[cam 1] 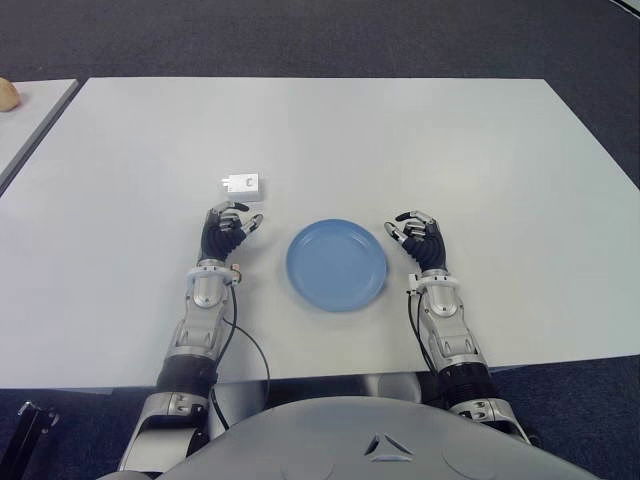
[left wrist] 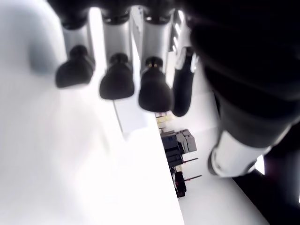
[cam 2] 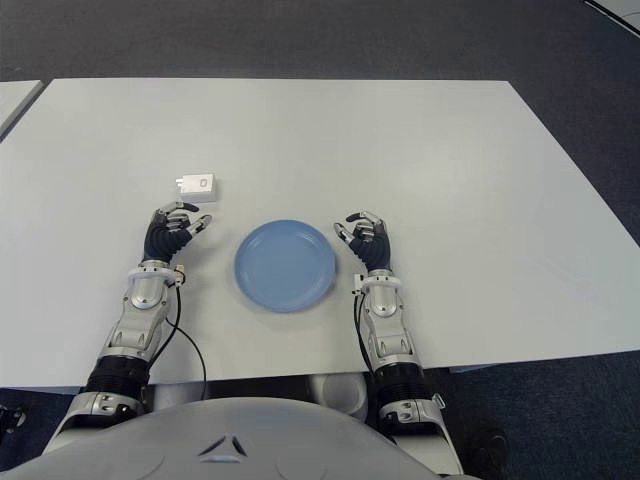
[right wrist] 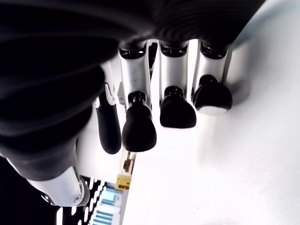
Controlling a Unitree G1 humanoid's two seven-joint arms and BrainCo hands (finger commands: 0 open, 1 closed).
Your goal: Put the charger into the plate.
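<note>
A small white charger (cam 1: pixel 242 184) lies on the white table (cam 1: pixel 420 140), just beyond my left hand (cam 1: pixel 229 228). That hand shows left of the round blue plate (cam 1: pixel 337 264), fingers loosely curled and holding nothing; its fingertips (left wrist: pixel 117 82) hover over the bare tabletop in the left wrist view. Nothing lies in the plate, which sits near the table's front edge between the two hands. My right hand (cam 1: pixel 419 238) shows right of the plate, fingers relaxed and holding nothing, as its wrist view confirms with fingertips (right wrist: pixel 178 112) above the table.
A second table's corner (cam 1: pixel 30 120) shows at the far left with a pale object (cam 1: pixel 8 95) on it. Dark carpet surrounds the tables. Cables run along my left forearm (cam 1: pixel 205 320).
</note>
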